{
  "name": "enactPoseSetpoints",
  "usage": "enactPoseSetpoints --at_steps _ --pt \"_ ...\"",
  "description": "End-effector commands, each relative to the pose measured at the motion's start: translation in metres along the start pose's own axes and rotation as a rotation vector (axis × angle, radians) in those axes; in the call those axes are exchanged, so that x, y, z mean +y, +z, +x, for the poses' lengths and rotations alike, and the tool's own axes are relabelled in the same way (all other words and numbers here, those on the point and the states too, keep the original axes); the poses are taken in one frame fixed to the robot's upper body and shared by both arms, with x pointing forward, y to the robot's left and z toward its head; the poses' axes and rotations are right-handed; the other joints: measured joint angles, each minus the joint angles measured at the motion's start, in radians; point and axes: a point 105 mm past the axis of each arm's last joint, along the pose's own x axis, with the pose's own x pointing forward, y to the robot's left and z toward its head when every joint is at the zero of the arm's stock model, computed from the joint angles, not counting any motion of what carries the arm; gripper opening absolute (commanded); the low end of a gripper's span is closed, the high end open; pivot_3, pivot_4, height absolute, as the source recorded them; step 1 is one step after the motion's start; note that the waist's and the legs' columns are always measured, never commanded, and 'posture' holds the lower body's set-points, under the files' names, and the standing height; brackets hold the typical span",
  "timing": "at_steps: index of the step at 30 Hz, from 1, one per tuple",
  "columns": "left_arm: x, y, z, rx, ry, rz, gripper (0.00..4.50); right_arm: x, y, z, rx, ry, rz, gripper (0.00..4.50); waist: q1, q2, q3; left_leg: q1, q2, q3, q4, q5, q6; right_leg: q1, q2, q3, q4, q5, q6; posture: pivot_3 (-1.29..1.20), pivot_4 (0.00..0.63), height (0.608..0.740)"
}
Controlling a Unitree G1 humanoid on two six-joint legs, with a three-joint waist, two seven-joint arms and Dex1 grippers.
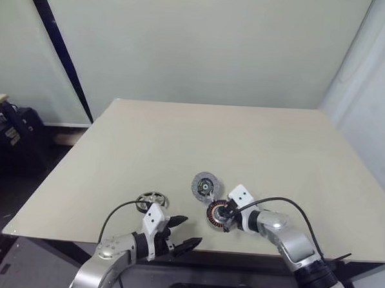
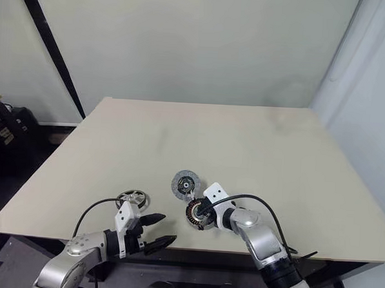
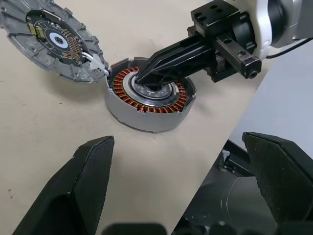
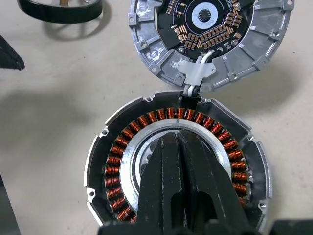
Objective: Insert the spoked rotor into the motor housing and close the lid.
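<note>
On the tabletop [image 1: 257, 147], seen from the head, the motor housing [image 1: 216, 213] sits near the front edge, the lid [image 1: 205, 185] touching its far side and the spoked rotor [image 1: 153, 199] well to its left, not yet inserted. From the left wrist, the left claw [image 3: 181, 181] gapes wide and empty, short of the housing. From the right wrist, the right claw [image 4: 180, 161] is pressed shut, its tips in the housing's silver centre, probably gripping nothing. Both insertion and lid-closing remain.
</note>
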Motion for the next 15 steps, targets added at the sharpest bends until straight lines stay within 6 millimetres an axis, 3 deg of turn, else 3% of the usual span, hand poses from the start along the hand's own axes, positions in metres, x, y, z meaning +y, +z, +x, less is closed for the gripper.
enactPoseSetpoints --at_steps 1,15 --pt "-0.001 0.0109 -0.0002 -0.031 -0.005 0.038 4.5 -0.0042 0.0177 -0.012 -0.032 -0.005 -0.051 0.05 0.0 0.0 0.0 0.0 0.0 0.0 0.0 0.0 0.0 0.0 0.0 0.0 0.0 0.0 0.0 0.0 0.0 0.74" --pt "-0.0005 0.012 0.0011 -0.033 -0.007 0.043 4.5 0.0045 0.0118 -0.0089 0.012 0.028 -0.069 0.05 -0.001 0.0 0.0 0.0 0.0 0.0 0.0 0.0 0.0 0.0 0.001 0.0 0.0 0.0 0.0 0.0 0.0 0.74"
